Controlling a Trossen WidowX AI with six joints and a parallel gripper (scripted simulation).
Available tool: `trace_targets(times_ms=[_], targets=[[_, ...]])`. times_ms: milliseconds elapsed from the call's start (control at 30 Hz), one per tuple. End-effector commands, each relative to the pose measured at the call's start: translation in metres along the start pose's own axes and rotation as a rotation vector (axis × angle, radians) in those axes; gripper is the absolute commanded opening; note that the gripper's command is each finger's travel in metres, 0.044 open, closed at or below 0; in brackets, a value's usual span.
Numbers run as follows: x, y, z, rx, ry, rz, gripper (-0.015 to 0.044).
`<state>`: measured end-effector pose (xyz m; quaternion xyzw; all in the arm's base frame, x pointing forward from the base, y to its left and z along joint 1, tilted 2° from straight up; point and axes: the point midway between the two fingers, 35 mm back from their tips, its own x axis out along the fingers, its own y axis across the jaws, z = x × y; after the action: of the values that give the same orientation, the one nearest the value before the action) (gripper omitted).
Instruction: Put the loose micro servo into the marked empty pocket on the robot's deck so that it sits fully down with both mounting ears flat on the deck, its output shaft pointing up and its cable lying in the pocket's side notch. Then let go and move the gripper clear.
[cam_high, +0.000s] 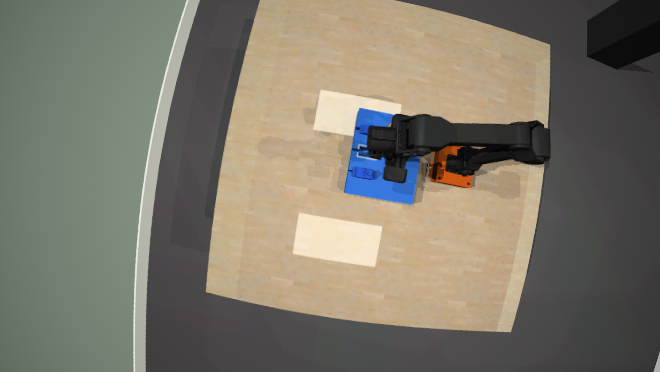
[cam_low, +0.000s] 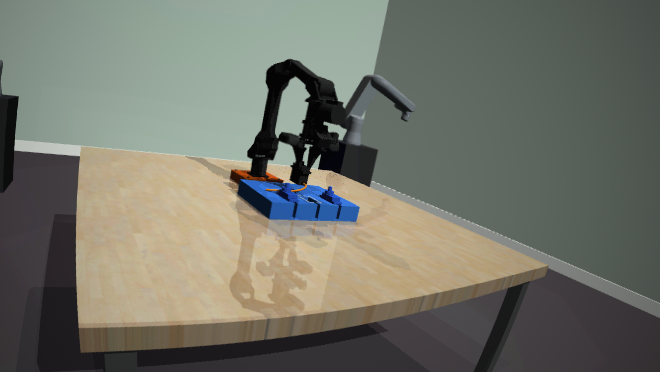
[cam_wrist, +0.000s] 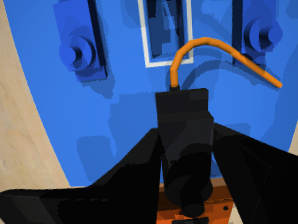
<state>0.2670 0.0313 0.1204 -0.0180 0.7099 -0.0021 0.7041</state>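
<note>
My gripper (cam_low: 300, 171) (cam_wrist: 182, 132) is shut on the black micro servo (cam_low: 299, 176) (cam_wrist: 183, 107), just above the blue deck (cam_high: 380, 192) (cam_low: 255, 191) (cam_wrist: 57, 107). In the wrist view the shaft end is at the bottom and seems to face up. The orange cable (cam_low: 301, 189) (cam_wrist: 206, 41) leaves the other end and curves right over the deck. The empty pocket's white outline (cam_high: 366, 158) (cam_wrist: 170, 64) lies ahead of the servo, slightly left, so the servo is beside the pocket, not over it. The arm hides the servo in the top view.
Blue mounted servos flank the pocket: one (cam_high: 364, 173) (cam_low: 331, 196) (cam_wrist: 75, 30) left in the wrist view, another (cam_low: 288, 193) (cam_wrist: 255, 32) right, near the cable. The arm's orange base plate (cam_high: 454, 180) (cam_low: 242, 176) is behind the deck. A pale rectangle (cam_high: 337, 240) lies on the table.
</note>
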Motion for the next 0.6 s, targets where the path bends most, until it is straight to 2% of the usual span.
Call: trace_targets(times_ms=[0,567], targets=[[-0.003,0.000,0.016,-0.002,-0.012,0.004,0.0000],[-0.004,0.000,0.078,-0.002,-0.018,0.004,0.0000]])
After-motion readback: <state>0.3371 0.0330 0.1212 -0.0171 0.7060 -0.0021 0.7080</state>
